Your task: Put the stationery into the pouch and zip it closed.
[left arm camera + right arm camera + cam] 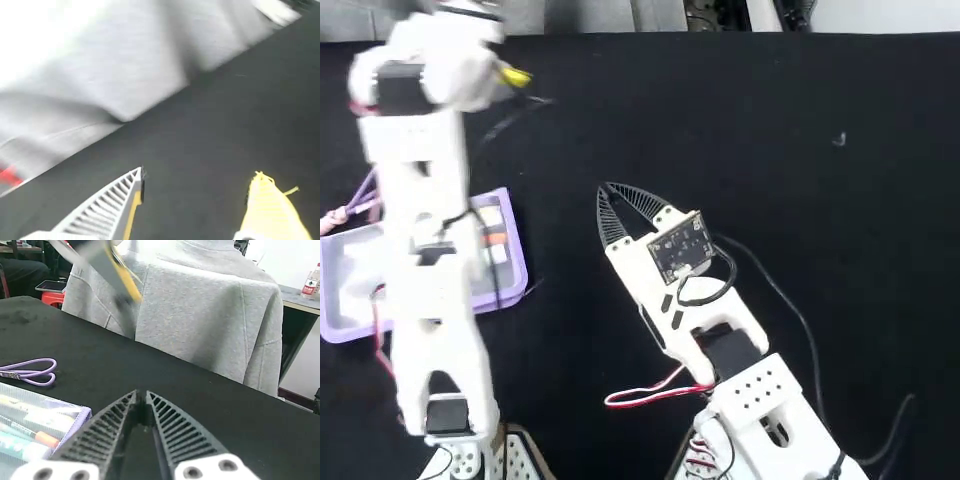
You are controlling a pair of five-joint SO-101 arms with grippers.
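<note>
Purple pouch (pixel 517 262), pens (pixel 31 433) inside, zip apparently left to close.
Left gripper (pixel 200 175), fingers wide, hangs raised beyond the pouch; right gripper (pixel 142 394), fingers together, rests beside it. Brace the pouch, then pull straight along its edge.

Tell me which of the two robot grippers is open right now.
The left arm's white-and-yellow gripper is open, its jaws wide apart; the right arm's black-fingered gripper is shut, its tips touching.

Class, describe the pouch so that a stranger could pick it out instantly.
On the black table, look to the left side, beneath the raised white arm. The pouch lies flat there, see-through with purple trim, pens showing inside.
</note>
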